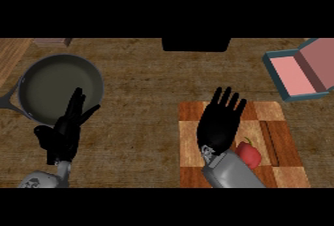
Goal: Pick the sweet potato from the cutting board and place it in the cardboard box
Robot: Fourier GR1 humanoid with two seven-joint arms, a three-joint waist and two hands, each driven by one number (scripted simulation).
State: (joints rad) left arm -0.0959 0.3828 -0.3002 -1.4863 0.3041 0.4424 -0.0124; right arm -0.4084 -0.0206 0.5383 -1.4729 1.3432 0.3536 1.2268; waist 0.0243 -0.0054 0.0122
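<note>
The right hand (218, 126) hangs over the cutting board (280, 132) with its fingers straight and spread, pointing away from the robot, and it holds nothing. The sweet potato (249, 153), a small, rounded, reddish thing with a dark stub at its top, lies on the board just beside the right wrist, on the side nearer the board's right edge. It sits lower in the view than the fingertips, so the fingers reach well beyond it.

I judge this to be the reach before the pick. The sweet potato is not yet grasped and the hand is not lined up with it.

The next move calls for drawing the hand back toward the robot and a little to the right, until the palm is over the sweet potato. The hand then has to come down and curl the fingers and thumb round it.

The box (297, 75) stands open at the far right of the worktop (143, 110), beyond the board's far corner. It has teal walls and a pink inside, and the carry will go forward and to the right.

The left hand (67, 126) rests open at the left, fingers up, across the near rim of a dark frying pan (46, 88).
</note>
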